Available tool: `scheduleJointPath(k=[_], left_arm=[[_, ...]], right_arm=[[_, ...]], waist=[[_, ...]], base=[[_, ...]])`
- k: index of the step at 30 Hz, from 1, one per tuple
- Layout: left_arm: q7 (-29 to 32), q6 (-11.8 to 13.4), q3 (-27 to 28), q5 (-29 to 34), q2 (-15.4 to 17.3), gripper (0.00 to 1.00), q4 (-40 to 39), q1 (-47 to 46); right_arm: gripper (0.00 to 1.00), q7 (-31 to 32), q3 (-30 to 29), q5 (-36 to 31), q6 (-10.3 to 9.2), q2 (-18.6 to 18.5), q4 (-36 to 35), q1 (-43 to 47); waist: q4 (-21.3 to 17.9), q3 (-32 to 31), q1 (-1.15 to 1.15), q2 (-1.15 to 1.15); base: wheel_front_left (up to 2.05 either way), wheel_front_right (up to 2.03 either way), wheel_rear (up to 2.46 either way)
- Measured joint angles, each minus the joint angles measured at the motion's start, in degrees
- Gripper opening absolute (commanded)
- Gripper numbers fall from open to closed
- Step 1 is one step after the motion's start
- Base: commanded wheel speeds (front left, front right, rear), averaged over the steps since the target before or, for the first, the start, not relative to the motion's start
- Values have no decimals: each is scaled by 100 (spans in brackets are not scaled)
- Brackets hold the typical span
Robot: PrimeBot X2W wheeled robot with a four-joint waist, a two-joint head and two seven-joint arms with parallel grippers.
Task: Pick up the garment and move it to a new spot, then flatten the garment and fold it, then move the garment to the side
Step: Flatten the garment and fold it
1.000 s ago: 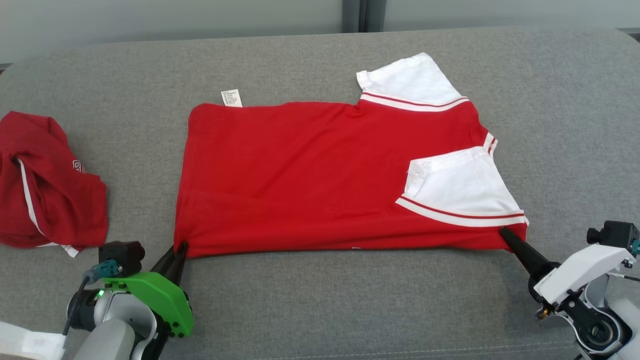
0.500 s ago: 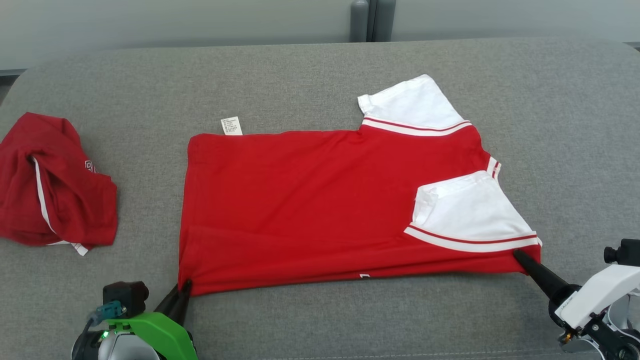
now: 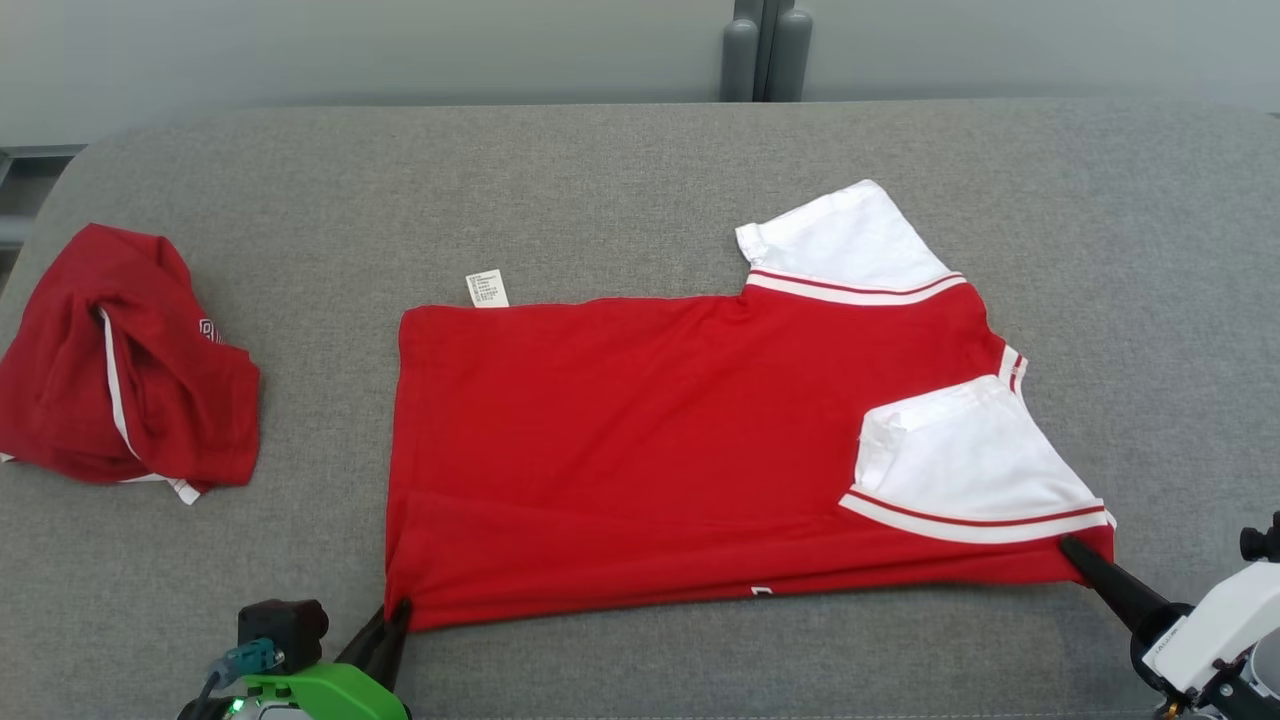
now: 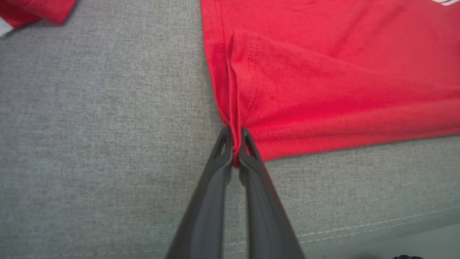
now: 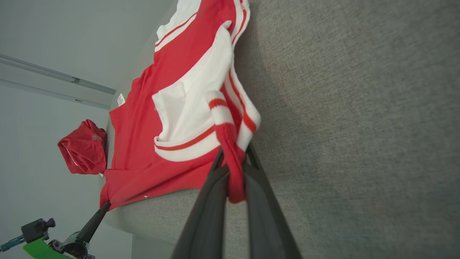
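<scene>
The garment is a red shirt with white sleeves, folded lengthwise and spread on the grey cushion. My left gripper is shut on its near left corner, with red cloth bunched between the fingers in the left wrist view. My right gripper is shut on the near right corner by the striped sleeve; the right wrist view shows cloth pinched between the dark fingers. A white label sticks out at the far edge.
A second red garment lies crumpled at the left of the cushion. Bare grey cushion surrounds the shirt on the far and right sides. The cushion's front seam runs close behind my grippers. A grey wall stands beyond.
The head view has shifted, so everything sits lower in the picture. Both grippers keep their hold on the near corners, and the shirt appears drawn toward the front edge.
</scene>
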Motion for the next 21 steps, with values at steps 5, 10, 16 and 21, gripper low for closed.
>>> scheduleJointPath(k=[5, 10, 16, 21], left_arm=[[75, 90, -10, 43, 18, 96, -165, 21], [147, 180, 69, 25, 65, 100, -301, 169], [152, 297, 188, 38, 200, 100, -602, 194], [153, 364, 278, 58, 309, 100, -848, 194]], right_arm=[[100, -2, -18, 1, -74, -15, 14, 101], [100, -13, -59, 2, -113, -25, 5, 104], [100, -119, -94, 1, -151, -26, -34, 183], [100, -221, -149, -23, -169, -59, -99, 203]], waist=[[14, 2, 0, 0], [6, 3, 0, 0], [-14, -13, 0, 0], [-35, -20, 0, 0]], base=[[0, 0, 0], [0, 0, 0], [0, 0, 0], [0, 0, 0]])
